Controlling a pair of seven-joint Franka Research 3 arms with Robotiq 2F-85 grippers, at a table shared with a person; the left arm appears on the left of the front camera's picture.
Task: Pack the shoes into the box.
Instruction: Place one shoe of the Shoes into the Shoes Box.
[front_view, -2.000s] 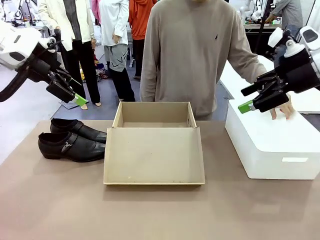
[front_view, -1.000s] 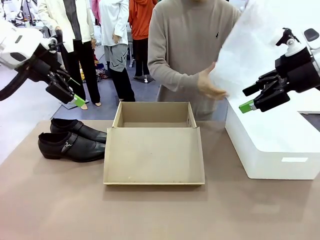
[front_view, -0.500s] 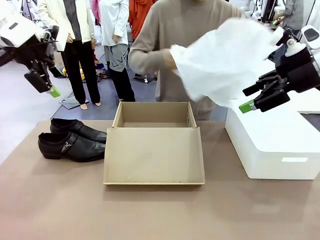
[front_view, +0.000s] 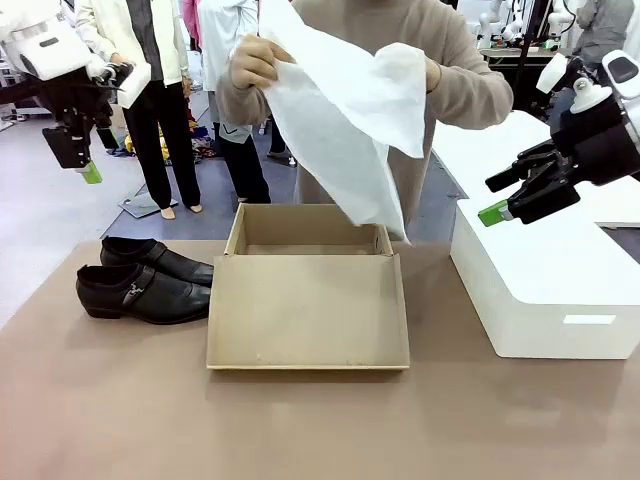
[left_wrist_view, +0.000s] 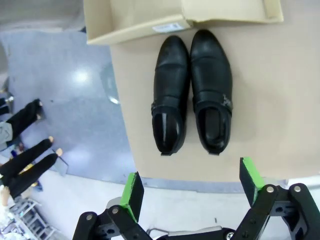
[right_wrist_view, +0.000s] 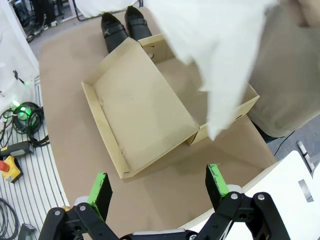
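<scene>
The shoes (front_view: 145, 280), a glossy black pair, stand side by side at the table's left, beside the box (front_view: 308, 310). The box is tan cardboard, with its open tray at the far side and its flat lid lying toward me. A person holds a white tissue sheet (front_view: 345, 110) spread in both hands above the tray. My left gripper (front_view: 85, 160) hangs open, high over the table's left edge; in its wrist view my left gripper (left_wrist_view: 192, 182) looks down on the shoes (left_wrist_view: 192, 92). My right gripper (front_view: 497, 200) stands open, high above the white block.
A large white rectangular block (front_view: 540, 290) takes up the table's right side. In the right wrist view the box (right_wrist_view: 145, 105), the tissue sheet (right_wrist_view: 220, 55) and the shoes (right_wrist_view: 122, 27) lie below my right gripper (right_wrist_view: 160, 185). Other people stand behind on the left.
The person has swung the white tissue sheet from the right to above the box, now holding it with both hands. My left gripper rose and moved left. The right arm stayed put.
</scene>
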